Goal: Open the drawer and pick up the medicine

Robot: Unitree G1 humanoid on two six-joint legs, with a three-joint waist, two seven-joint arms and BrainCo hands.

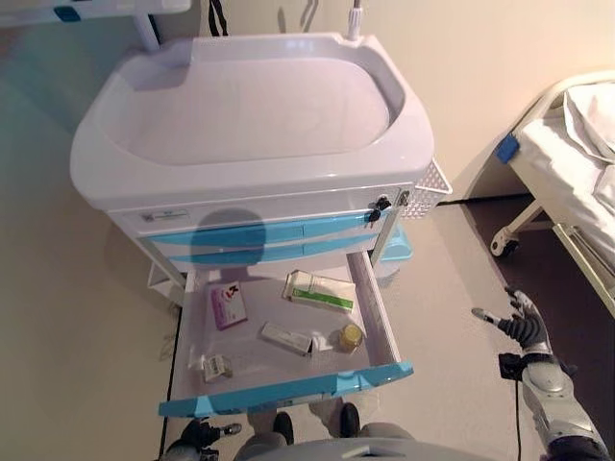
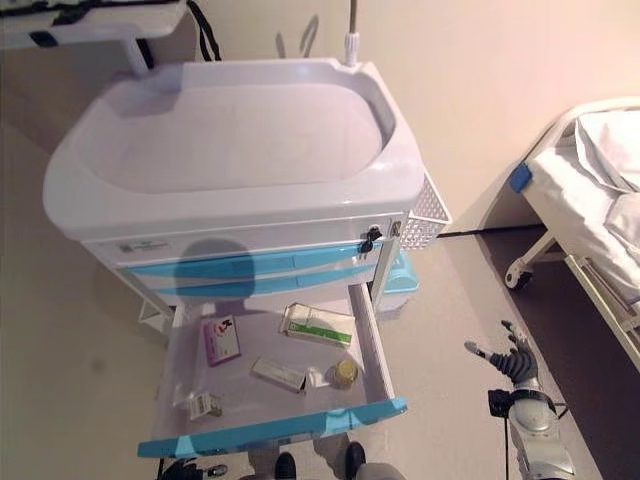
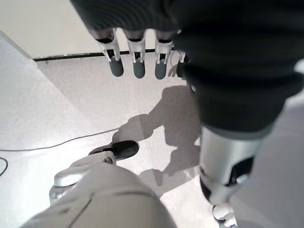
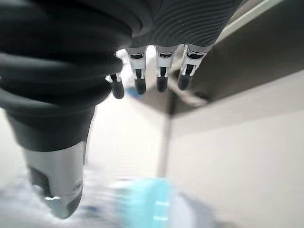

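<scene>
Drawer (image 1: 288, 389) open, green-white medicine box (image 1: 318, 291) lying crosswise inside; right robot hand (image 1: 519, 322) and left robot hand (image 3: 137, 57) spread, empty.

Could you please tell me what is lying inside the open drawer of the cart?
Inside the open drawer: a purple-and-white box, green-and-white box, long white box, yellow-capped bottle and small carton. Nothing looks covered.

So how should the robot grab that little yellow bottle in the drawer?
Probably from above, pinching its round sides. The yellow bottle sits in the open drawer's near right corner, walls close on two sides and a white box beside it, so the top is the free way in. The right hand hangs open nearby.
</scene>
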